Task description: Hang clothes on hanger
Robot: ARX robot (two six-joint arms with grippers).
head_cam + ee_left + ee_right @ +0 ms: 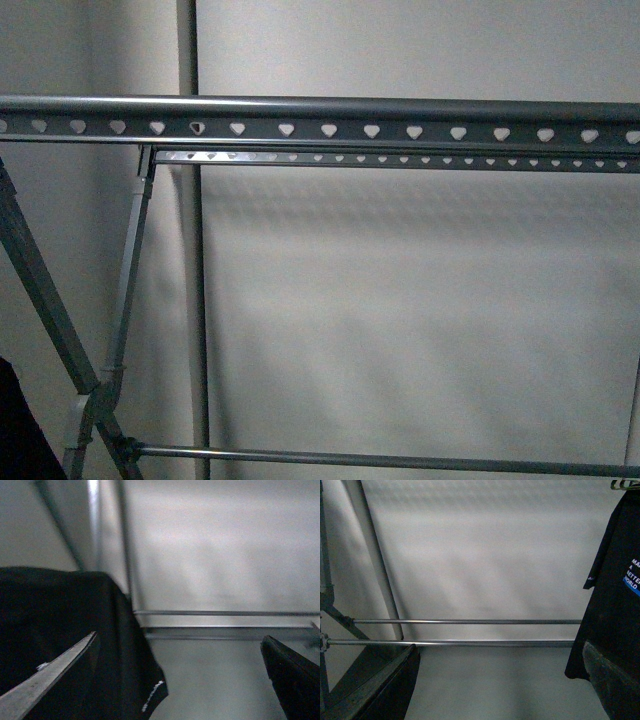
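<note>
The grey metal rack's top rail [330, 128] with heart-shaped holes runs across the front view, with crossed legs [100, 380] at the left. Neither gripper shows in the front view. The black T-shirt [65, 625] hangs in the left wrist view, beside the open left gripper [180, 680], one finger in front of the cloth; nothing is between the jaws. In the right wrist view the T-shirt [615, 605] hangs with its white and blue logo showing. The right gripper [502, 680] is open and empty, one finger just in front of the shirt's lower edge.
A second punched rail [400, 158] lies behind the top rail. Low horizontal bars [465, 632] cross the rack's base. A vertical pole [190, 250] and a plain white wall stand behind. A dark shape [20, 430] sits at the front view's lower left corner.
</note>
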